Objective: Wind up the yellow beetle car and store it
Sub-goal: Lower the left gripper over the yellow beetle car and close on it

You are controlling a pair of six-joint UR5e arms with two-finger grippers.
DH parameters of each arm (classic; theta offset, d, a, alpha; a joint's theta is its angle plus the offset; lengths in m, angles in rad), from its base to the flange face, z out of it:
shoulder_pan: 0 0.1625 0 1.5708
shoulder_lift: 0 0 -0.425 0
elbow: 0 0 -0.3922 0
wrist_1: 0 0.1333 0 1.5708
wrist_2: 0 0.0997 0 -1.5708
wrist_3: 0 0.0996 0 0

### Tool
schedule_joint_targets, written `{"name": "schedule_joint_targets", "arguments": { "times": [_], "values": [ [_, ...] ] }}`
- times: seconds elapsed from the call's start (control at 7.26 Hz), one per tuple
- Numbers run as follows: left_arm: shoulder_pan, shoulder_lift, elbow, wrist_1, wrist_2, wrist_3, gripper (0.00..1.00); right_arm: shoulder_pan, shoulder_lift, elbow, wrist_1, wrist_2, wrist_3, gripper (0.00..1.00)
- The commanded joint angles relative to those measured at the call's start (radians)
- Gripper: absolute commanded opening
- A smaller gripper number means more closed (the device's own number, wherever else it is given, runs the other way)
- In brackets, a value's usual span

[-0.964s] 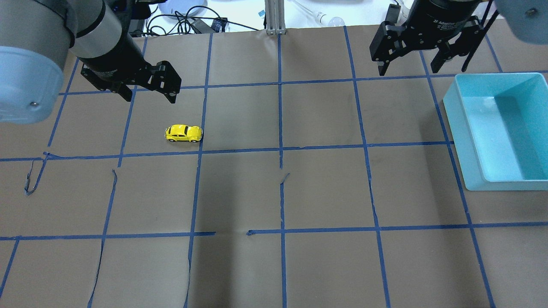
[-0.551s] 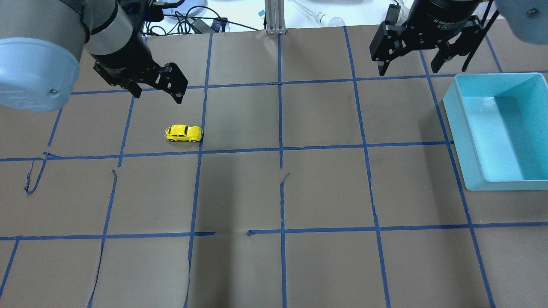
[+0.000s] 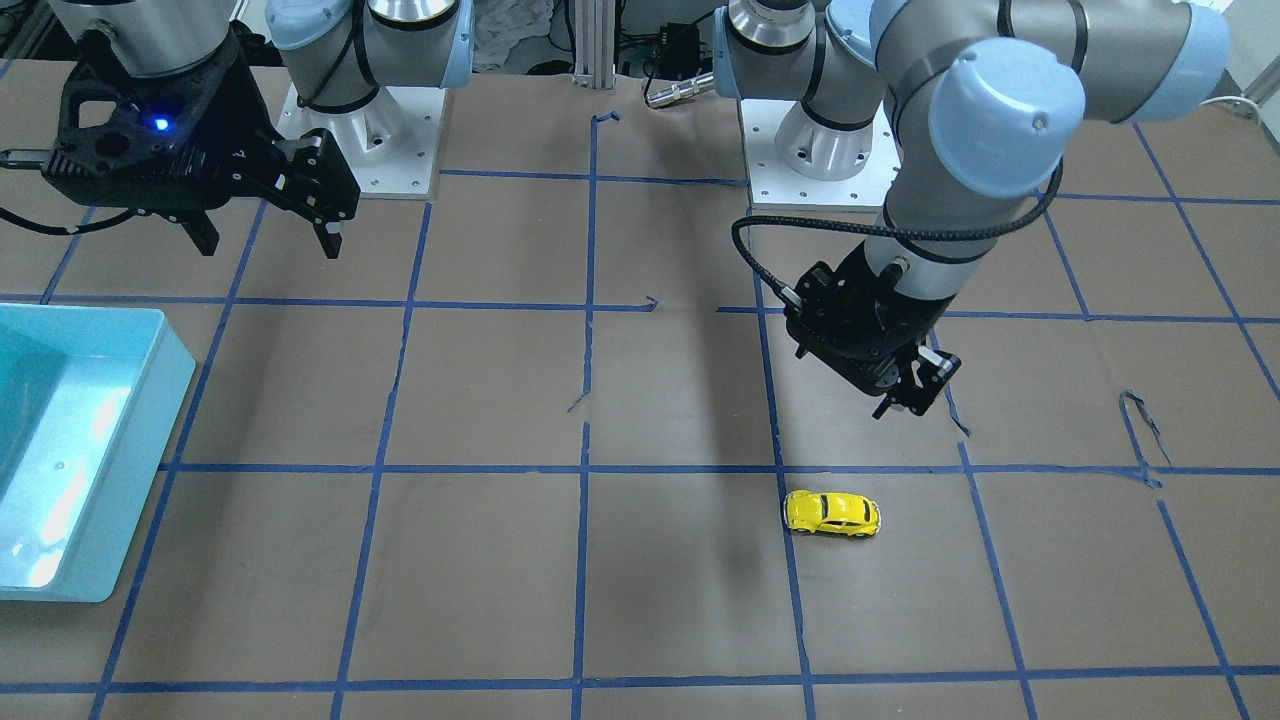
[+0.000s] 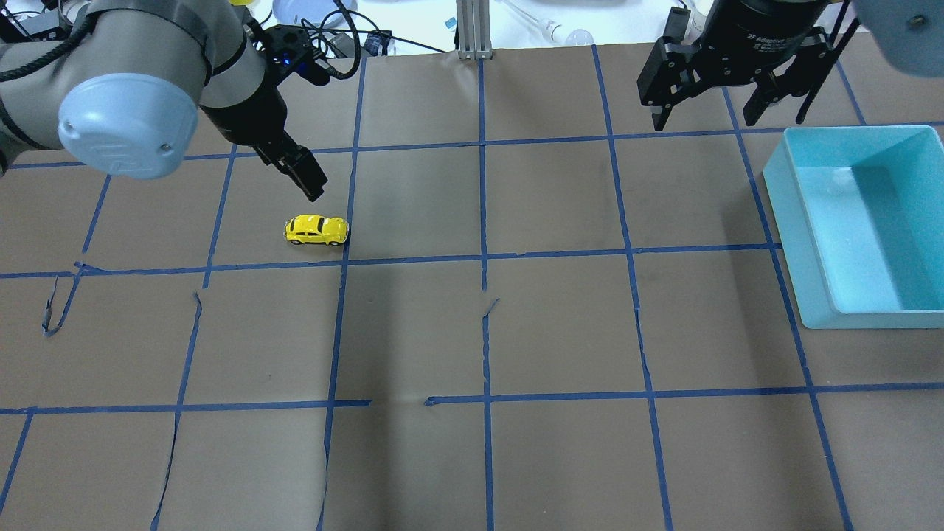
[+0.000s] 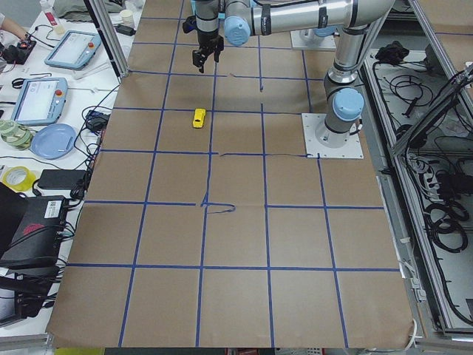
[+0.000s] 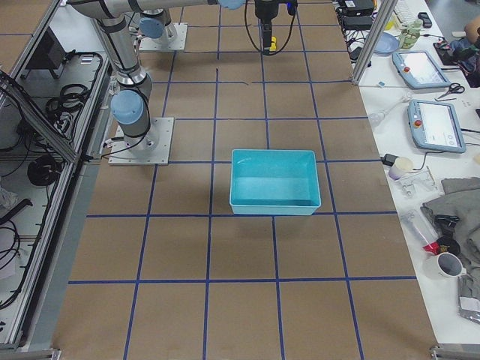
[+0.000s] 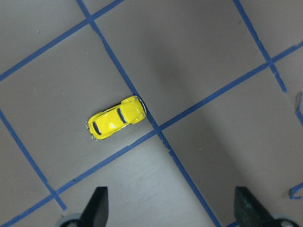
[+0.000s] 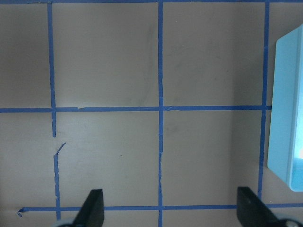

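The yellow beetle car (image 4: 317,230) stands on its wheels on the brown paper, next to a blue tape line. It also shows in the front view (image 3: 832,513) and the left wrist view (image 7: 116,118). My left gripper (image 4: 310,181) hovers above the table just behind the car, pointing straight down. It is open and empty, and its fingertips (image 7: 99,205) show wide apart in the left wrist view. My right gripper (image 4: 704,110) is open and empty, high over the back right of the table near the bin.
A light-blue open bin (image 4: 793,243) stands on the right part of the table and also shows in the front view (image 3: 130,480). Blue tape lines grid the brown paper, with some loose curled ends. Cables and clutter lie beyond the back edge.
My left arm has swung in and down towards the car, and its wrist has turned, so the gripper is now close behind the car. The car and the right arm have not moved.
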Motion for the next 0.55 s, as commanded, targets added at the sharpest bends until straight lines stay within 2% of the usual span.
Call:
{"name": "schedule_joint_targets", "arguments": {
  "times": [0.0, 0.14, 0.28, 0.41],
  "values": [
    [0.065, -0.099, 0.001, 0.050, 0.009, 0.543, 0.94, 0.000, 0.002, -0.001, -0.002, 0.005, 0.001, 1.00],
    [0.066, -0.140, -0.003, 0.117, 0.030, 0.665, 0.94, 0.000, 0.001, -0.001, -0.001, 0.005, 0.000, 1.00],
    [0.066, -0.203, -0.006, 0.193, 0.100, 0.856, 0.93, 0.000, 0.002, -0.001, -0.001, 0.006, 0.001, 1.00],
    [0.066, -0.237, -0.013, 0.232, 0.098, 0.922, 0.93, 0.000, 0.002, -0.001, -0.002, 0.006, 0.002, 1.00]
  ]
}}
